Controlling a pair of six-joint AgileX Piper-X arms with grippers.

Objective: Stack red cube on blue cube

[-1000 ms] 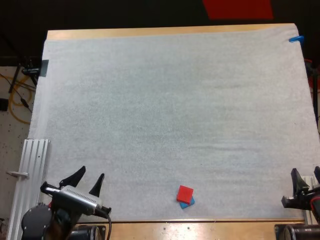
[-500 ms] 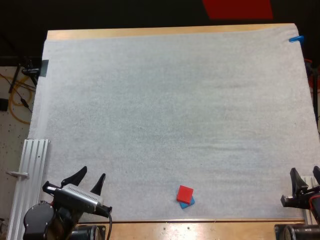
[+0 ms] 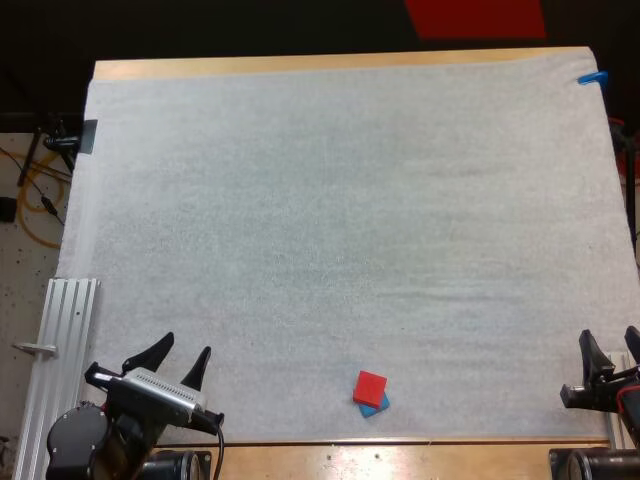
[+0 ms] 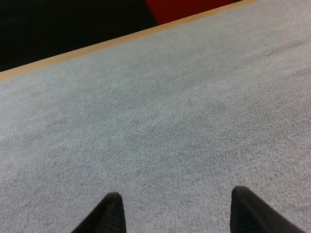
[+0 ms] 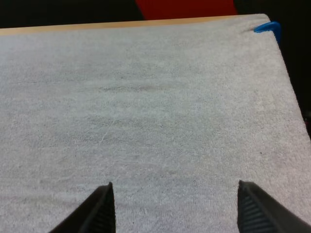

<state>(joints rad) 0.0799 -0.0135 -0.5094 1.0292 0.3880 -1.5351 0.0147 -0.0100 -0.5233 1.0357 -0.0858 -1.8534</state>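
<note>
Red cube (image 3: 370,386) on blue cube (image 3: 379,407), mat (image 3: 340,220)

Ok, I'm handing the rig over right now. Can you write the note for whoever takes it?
Left gripper: open, empty, over the near left corner of the mat.
Right gripper: open, empty, at the mat's near right edge.
Red cube sits on the blue cube, turned slightly against it, by the mat's near edge, apart from both grippers.
Done: the stack.
Left: nothing apparent.
</note>
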